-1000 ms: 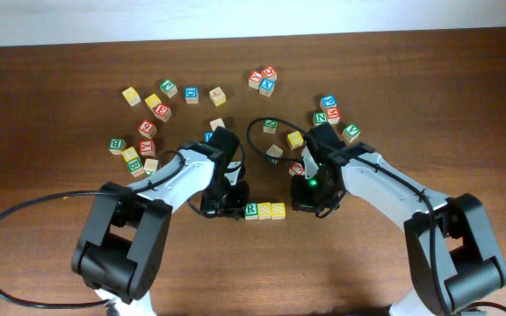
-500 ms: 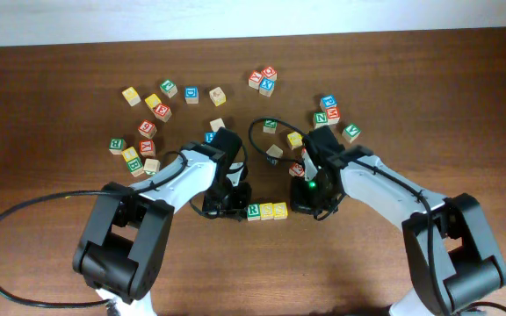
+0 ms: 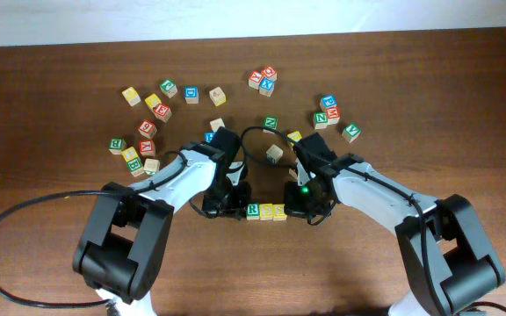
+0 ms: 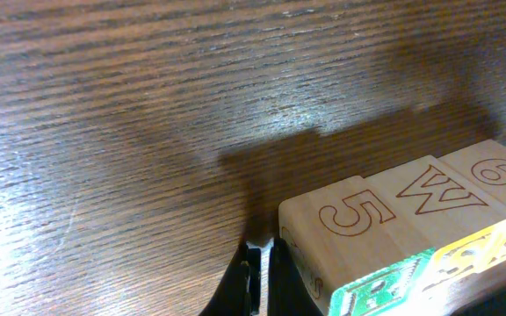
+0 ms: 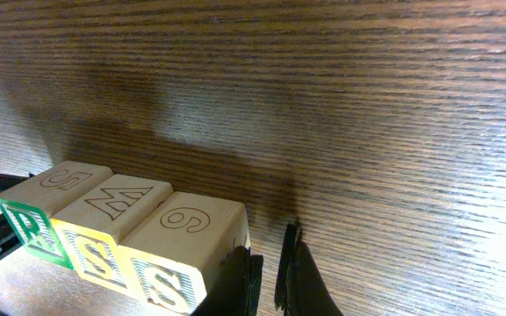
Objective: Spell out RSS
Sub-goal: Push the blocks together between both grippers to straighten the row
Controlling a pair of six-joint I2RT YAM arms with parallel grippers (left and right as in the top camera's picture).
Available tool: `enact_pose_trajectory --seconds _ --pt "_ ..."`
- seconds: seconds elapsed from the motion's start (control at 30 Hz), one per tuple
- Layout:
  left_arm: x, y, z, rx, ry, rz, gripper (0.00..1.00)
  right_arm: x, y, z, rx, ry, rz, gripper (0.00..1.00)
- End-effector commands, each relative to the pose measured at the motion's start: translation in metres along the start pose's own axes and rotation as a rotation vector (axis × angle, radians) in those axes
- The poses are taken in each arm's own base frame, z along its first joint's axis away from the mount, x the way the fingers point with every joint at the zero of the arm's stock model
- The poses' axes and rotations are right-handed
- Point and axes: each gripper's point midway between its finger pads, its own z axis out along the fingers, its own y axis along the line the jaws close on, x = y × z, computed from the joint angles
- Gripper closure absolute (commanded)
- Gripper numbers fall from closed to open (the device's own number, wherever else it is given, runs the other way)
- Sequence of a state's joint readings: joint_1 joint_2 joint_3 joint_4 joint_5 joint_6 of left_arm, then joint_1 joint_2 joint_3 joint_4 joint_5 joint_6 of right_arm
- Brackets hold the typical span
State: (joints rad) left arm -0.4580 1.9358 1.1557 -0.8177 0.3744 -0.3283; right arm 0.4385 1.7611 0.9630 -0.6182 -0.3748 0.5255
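Note:
Three letter blocks stand in a tight row on the wooden table: a green R block (image 3: 252, 211), a yellow S block (image 3: 266, 211) and a second yellow S block (image 3: 278, 211). My left gripper (image 3: 238, 207) is shut and empty, its fingers (image 4: 260, 272) against the R block's (image 4: 380, 290) outer side. My right gripper (image 3: 295, 209) is shut and empty, its fingers (image 5: 271, 272) against the end S block (image 5: 161, 281). The right wrist view also shows the middle S block (image 5: 95, 254) and the R block (image 5: 25, 230).
Loose letter blocks lie scattered behind the arms: a group at the left (image 3: 143, 145), a few at the back middle (image 3: 191, 94), a trio (image 3: 263, 80), a group at the right (image 3: 332, 112), and single blocks (image 3: 274, 153) between the arms.
My right gripper has moved left up to the right end of the row. The left gripper and the three blocks have barely shifted.

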Motion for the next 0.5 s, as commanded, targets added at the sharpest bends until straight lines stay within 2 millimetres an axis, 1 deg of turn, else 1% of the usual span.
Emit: enact_pose_trajectory --seconds 0.0,0.27,0.3,0.37,0.47 --pt "0.003 0.009 0.011 -0.035 0.022 0.026 1.0 0.005 0.012 0.003 -0.036 0.017 -0.013 0.96" --pt "0.003 0.01 0.011 -0.039 0.02 0.025 1.0 0.005 0.011 0.003 -0.032 0.016 -0.016 0.96" --pt "0.002 0.01 0.011 -0.04 0.019 0.023 1.0 0.004 0.011 0.003 -0.03 0.012 -0.042 0.96" --pt "0.001 0.014 0.01 -0.051 0.013 0.017 1.0 0.0 0.006 0.001 -0.002 -0.008 -0.046 0.96" --pt "-0.002 0.024 0.004 -0.081 0.003 -0.006 1.0 -0.002 0.007 -0.005 0.004 -0.022 -0.049 0.96"
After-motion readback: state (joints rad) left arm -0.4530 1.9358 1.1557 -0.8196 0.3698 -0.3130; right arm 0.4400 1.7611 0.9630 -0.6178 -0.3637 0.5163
